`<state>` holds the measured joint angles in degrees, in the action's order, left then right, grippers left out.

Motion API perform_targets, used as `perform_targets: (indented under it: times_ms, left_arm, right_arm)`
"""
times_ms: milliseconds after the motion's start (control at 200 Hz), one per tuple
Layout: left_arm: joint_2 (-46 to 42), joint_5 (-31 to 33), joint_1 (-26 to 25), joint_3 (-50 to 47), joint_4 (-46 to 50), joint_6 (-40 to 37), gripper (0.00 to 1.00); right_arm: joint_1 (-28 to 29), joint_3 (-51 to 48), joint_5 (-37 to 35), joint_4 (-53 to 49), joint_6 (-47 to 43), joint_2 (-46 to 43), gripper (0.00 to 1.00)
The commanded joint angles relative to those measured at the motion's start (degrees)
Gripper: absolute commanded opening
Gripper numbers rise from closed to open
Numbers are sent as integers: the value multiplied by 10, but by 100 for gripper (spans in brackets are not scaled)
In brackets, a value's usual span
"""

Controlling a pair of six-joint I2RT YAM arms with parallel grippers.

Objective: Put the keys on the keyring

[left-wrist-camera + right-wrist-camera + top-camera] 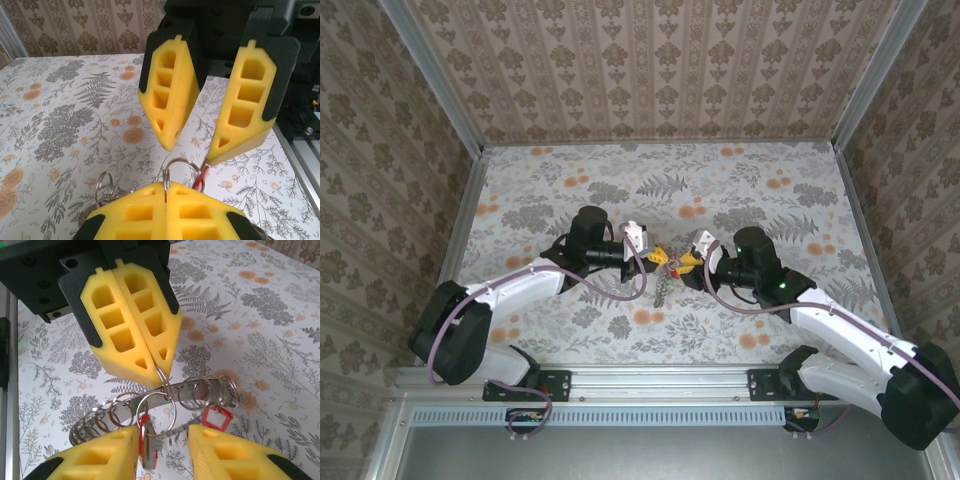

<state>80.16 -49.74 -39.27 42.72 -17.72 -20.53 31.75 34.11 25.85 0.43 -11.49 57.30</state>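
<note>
My left gripper (658, 258) (166, 186) (159, 377) is shut on a small split ring (182, 162) (174, 412), its yellow pads pressed together. From that ring hangs a red-headed key (148, 442) (200, 177). The keyring appears as a bright metal band (178, 390) curved into a loop, threaded with several small split rings; a red tag (216, 419) dangles from one. My right gripper (686, 263) (162, 434) (192, 150) faces the left one, open, jaws either side of the held ring and key; the key lies close to its left finger. The bunch (663, 285) hangs well above the table.
The floral tablecloth (740, 190) covers the table, with patterned walls on three sides. A metal rail (650, 378) with both arm bases runs along the near edge. More loose split rings (102, 186) hang to the left of my left fingers.
</note>
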Motion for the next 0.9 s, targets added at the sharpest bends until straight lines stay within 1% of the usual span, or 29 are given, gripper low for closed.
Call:
perform_targets:
  times_ms: [0,55,210,320,385,510,625,895]
  left_arm:
    - [-19,-13,3,-4,-25,10,0]
    - [-19,-12,2,-4,-24,11,0]
    - [-19,-12,2,-3,-23,10,0]
    - [-19,-11,2,-1,-18,9,0]
    - [-19,-11,2,-1,-16,7,0]
    - [-18,-13,2,-1,-15,8,0]
    - [-18,-15,2,1,-14,8,0]
    - [-18,-18,2,4,-12,8,0]
  right_arm:
    - [-4,11,12,-38,0,-8,38]
    - [-3,17,14,-39,-3,-8,40]
    - [-2,33,-16,-37,-19,7,36]
    - [2,30,-18,8,-17,-4,40]
    - [3,31,-11,22,-32,-7,39]
    - [4,60,-1,-20,-71,12,38]
    - [5,75,22,-36,-91,28,31]
    - [7,93,38,-67,-134,55,29]
